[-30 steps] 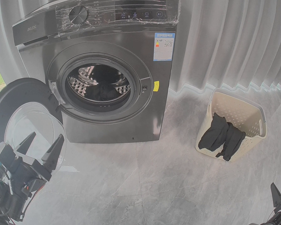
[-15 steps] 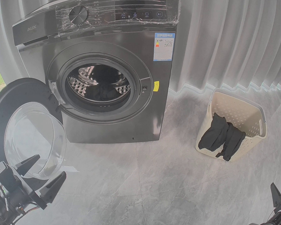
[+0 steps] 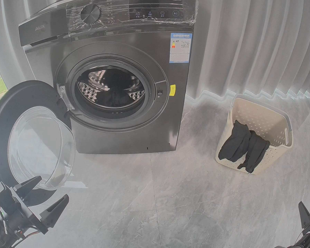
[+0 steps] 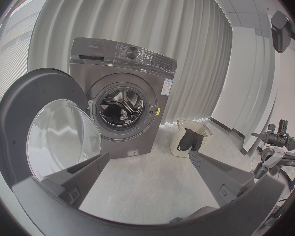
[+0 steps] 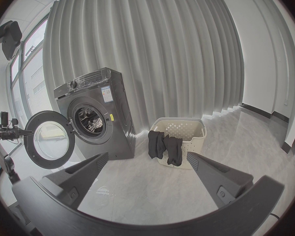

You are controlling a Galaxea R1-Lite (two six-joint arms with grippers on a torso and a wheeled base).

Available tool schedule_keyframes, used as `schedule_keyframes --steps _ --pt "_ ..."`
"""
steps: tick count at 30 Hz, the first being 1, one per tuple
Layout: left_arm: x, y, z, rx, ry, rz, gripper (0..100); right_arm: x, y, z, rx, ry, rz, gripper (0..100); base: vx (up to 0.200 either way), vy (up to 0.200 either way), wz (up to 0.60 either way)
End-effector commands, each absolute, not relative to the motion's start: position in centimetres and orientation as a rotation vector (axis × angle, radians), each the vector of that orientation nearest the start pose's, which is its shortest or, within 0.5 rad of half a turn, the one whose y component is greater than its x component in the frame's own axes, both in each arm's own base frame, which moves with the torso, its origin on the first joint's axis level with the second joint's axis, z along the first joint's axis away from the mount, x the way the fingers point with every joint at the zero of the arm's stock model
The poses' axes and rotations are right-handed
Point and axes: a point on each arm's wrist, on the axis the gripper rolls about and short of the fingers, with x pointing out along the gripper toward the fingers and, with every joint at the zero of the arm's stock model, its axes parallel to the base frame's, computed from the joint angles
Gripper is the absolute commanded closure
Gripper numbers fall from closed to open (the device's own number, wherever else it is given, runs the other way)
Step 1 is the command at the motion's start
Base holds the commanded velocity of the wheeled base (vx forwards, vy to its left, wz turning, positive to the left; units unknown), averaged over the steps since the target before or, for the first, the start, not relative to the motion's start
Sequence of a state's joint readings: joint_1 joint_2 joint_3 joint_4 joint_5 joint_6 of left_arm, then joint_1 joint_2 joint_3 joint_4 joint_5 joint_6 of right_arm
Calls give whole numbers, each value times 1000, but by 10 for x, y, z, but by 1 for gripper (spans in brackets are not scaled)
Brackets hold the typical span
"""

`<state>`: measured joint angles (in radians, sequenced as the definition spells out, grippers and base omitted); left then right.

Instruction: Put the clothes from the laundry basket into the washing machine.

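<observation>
Aiming right gripper (image 5: 147, 154) — spread, empty, like left gripper (image 3: 53, 187) — at black garments (image 3: 246, 145) draped over laundry basket (image 3: 261, 102) rim: pinch deep at fold, lift clear toward washing machine drum (image 3: 110, 86).

washing machine (image 3: 177, 117) dark grey, blue-white label (image 3: 180, 48). laundry basket (image 3: 265, 119) cream, small cross cutouts. clothes (image 3: 243, 145) black. floor (image 3: 182, 197) grey, marble-veined. curtain (image 3: 258, 38) pale grey.
</observation>
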<state>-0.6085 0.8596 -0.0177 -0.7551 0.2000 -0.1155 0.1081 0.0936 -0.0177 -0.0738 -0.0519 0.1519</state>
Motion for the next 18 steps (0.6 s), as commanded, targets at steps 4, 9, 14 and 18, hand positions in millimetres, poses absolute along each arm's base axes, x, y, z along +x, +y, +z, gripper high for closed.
schedule_keyframes --steps 4,9,14,18 --pt "56 -34 133 -81 104 -432 0 -15 -3 85 151 29 56 0 0 0 -600" --pt "55 -32 133 -80 99 -428 0 -15 -3 85 152 27 56 0 0 0 -600" --pt "54 -32 133 -78 95 -430 0 -15 -3 85 152 27 56 0 0 0 0" --pt "51 -30 135 -85 69 -439 0 -15 -3 85 152 27 56 0 0 0 0"
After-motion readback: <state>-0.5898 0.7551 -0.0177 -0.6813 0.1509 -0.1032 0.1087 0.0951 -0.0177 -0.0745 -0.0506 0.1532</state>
